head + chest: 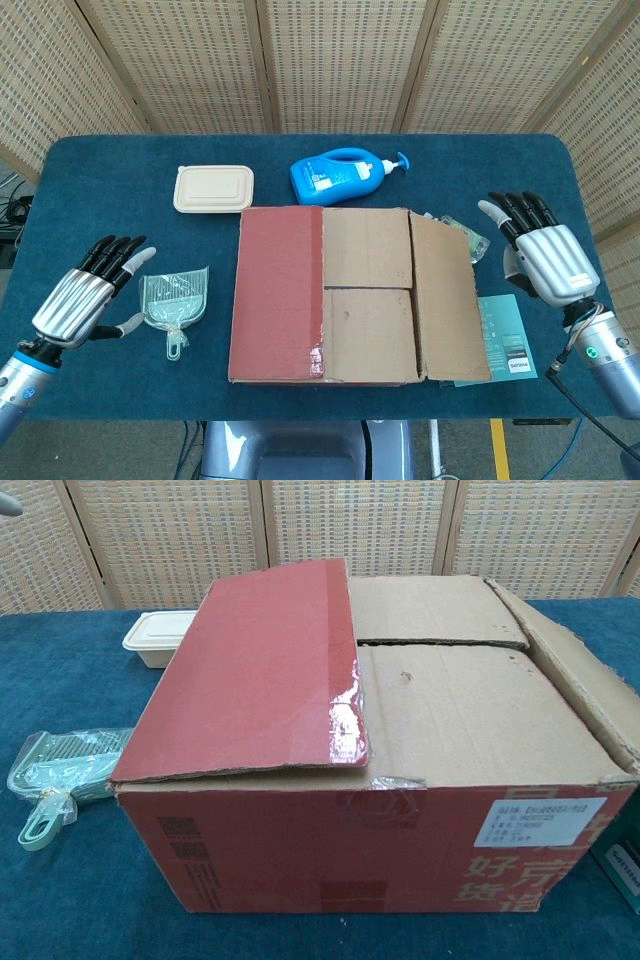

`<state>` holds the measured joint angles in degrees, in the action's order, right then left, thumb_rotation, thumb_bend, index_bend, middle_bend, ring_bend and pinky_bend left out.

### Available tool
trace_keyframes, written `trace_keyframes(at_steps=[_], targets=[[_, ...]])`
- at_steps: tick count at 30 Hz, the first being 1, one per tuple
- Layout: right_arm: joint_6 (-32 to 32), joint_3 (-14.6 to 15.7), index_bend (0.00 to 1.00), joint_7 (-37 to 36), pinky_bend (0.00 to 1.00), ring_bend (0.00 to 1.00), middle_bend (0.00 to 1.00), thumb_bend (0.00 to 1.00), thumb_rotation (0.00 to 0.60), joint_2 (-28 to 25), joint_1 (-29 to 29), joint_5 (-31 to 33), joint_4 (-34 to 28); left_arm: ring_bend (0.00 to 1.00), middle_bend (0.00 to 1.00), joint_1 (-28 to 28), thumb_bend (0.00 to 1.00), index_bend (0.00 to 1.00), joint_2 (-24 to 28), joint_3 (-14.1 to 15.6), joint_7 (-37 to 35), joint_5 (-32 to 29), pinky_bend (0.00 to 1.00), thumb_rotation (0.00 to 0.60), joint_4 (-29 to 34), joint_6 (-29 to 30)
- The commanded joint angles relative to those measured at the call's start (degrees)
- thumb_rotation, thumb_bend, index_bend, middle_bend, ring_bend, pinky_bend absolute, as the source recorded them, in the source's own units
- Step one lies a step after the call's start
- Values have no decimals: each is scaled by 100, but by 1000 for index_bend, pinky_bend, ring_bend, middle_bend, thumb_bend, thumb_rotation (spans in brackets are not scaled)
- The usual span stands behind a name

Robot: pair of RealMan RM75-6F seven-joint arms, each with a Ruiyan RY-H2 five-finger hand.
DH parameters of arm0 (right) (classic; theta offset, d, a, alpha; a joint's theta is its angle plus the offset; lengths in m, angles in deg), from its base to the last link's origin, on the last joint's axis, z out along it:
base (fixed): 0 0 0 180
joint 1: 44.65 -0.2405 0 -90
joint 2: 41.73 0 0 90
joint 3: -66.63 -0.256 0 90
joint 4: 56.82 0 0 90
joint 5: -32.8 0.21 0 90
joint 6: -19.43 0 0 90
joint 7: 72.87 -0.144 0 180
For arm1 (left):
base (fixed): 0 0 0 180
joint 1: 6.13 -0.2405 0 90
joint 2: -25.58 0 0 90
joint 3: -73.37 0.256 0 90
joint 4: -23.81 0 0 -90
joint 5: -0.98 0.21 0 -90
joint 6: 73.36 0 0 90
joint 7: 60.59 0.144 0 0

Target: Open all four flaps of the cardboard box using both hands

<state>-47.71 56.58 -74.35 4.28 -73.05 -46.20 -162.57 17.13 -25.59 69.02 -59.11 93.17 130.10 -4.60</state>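
Hovering w/ fingers spread, your left hand holds nothing, just left of the green dustpan. Right hand is likewise splayed & empty, apart from the cardboard box at table centre. Box flaps: red one lies nearly flat, right one sags outward; inner two closed.

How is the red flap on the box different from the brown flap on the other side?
The red flap is red-printed cardboard with a strip of glossy tape along its edge; the right flap is bare brown cardboard. In the chest view the red flap rises toward its free edge at the middle of the box, while the right flap slopes down past the box's outer edge. Only the red flap lies on the inner flaps, and neither hand touches them.
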Motion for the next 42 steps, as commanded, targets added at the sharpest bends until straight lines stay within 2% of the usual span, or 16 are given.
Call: trace_keyframes(at_steps=[1,6,8,10,12,15,19,22,23,25,30,33,42], targets=[[-220,74,25,202,0,0,4,878,600,211,190,120,-37,0,0,201,296,38,102,-94,-235,135,0,515,-62,-142],[-375,189,0,411,0,0,0,878,600,464,386,216,3,0,0,583,274,38,258,-186,-625,346,0,520,-53,-477],[-413,228,0,524,0,0,0,878,600,559,442,245,24,0,0,735,266,38,304,-224,-721,400,0,544,-51,-616],[-467,261,0,637,0,0,0,878,600,667,501,278,60,0,0,886,258,39,320,-264,-792,433,0,516,-52,-755],[-534,293,0,746,0,0,0,878,600,790,558,300,108,0,0,1043,219,53,312,-311,-864,461,0,385,-41,-895],[-620,346,0,924,0,0,0,883,600,975,644,315,176,0,0,1364,149,94,288,-371,-1167,512,0,225,-36,-1206],[-711,377,0,1076,0,0,0,903,600,1149,732,331,227,0,3,1782,151,127,231,-417,-1801,608,0,175,-73,-1562],[-761,385,0,1102,0,0,0,901,600,1216,782,347,238,0,14,2019,218,146,143,-468,-1994,711,0,173,-143,-1699],[-787,389,0,1110,0,0,0,900,600,1249,805,344,246,0,19,2135,267,148,106,-485,-2055,744,0,171,-183,-1790],[-811,399,0,1092,0,0,0,901,600,1298,843,347,258,0,27,2319,374,152,27,-516,-2130,801,0,163,-236,-1913],[-856,415,0,1056,0,0,0,903,600,1375,926,365,311,0,40,2758,715,159,-172,-586,-2272,839,0,123,-315,-2268],[-878,415,0,1007,0,0,0,904,600,1406,974,357,338,0,54,3075,851,183,-335,-657,-2329,804,0,124,-375,-2509],[-894,402,0,884,0,0,0,904,600,1394,1057,333,366,1,128,3684,897,262,-868,-842,-2110,560,0,123,-570,-2945]])
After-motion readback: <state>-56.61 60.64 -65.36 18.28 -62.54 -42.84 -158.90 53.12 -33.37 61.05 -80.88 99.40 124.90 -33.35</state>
